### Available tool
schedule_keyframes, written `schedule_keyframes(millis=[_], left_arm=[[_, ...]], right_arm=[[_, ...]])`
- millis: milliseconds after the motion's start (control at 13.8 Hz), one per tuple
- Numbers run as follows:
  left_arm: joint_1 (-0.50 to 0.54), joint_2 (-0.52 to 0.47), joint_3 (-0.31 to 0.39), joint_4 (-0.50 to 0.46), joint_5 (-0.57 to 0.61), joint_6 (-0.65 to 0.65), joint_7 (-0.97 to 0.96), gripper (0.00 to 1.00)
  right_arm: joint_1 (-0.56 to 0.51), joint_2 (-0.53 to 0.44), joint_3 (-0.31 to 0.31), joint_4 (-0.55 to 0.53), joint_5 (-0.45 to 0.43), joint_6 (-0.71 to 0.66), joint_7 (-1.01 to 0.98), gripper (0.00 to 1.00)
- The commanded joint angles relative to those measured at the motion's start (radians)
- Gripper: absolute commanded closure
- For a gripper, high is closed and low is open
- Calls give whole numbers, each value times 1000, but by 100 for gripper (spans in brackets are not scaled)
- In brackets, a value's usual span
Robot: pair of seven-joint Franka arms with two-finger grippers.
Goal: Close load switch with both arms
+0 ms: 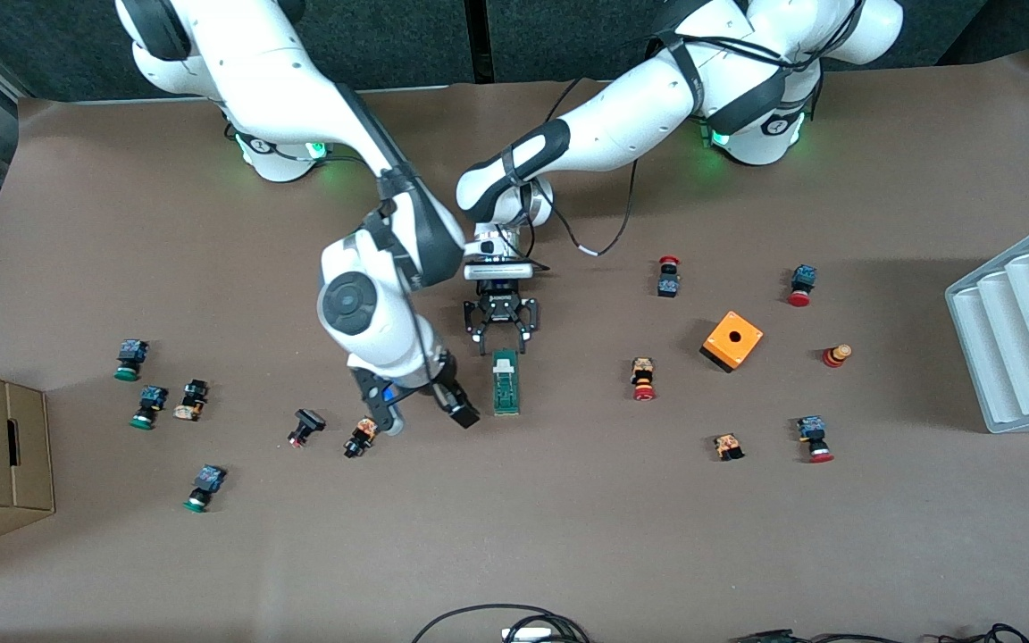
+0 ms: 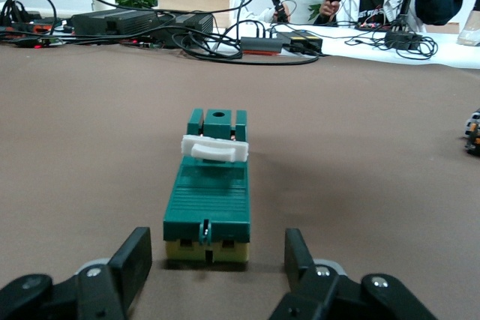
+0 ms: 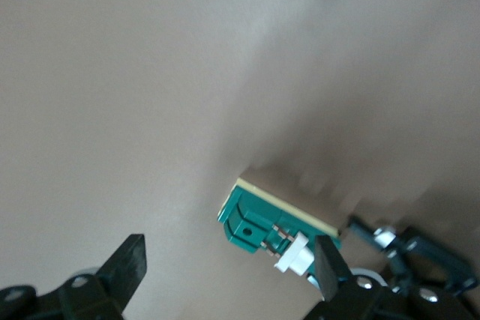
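Load switch (image 1: 506, 382) flat on table (image 1: 568, 536), no legible writing; left claw (image 1: 502, 339) spread astride its end; right claw (image 1: 425, 415) spread beside it

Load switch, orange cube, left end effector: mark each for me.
load switch (image 1: 506, 384), front view, middle of its green body
orange cube (image 1: 732, 340), front view, top face
left end effector (image 1: 502, 338), front view, between its fingertips

The load switch (image 2: 208, 196) is seen at frame centre on the brown table (image 2: 360, 177), its white tab (image 2: 214, 148) uppermost. The left gripper (image 2: 217, 264) is spread at the frame's bottom edge, the switch's near end lying between the fingers (image 2: 135, 256).
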Motion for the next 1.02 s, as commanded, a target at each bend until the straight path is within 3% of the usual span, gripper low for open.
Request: schedule_keyframes(millis=[0, 218, 580, 943], left_arm=[[-16, 32, 11, 29, 28, -22, -8, 28], [-91, 33, 108, 29, 25, -21, -14, 35], [-100, 38, 114, 36, 25, -20, -14, 35], [-100, 38, 112, 36, 25, -20, -19, 36]], right_arm=[[40, 39, -13, 17, 31, 58, 112, 0], [85, 59, -13, 1, 31, 81, 178, 0], [123, 56, -13, -89, 34, 141, 203, 6], [138, 65, -11, -95, 34, 147, 243, 17]])
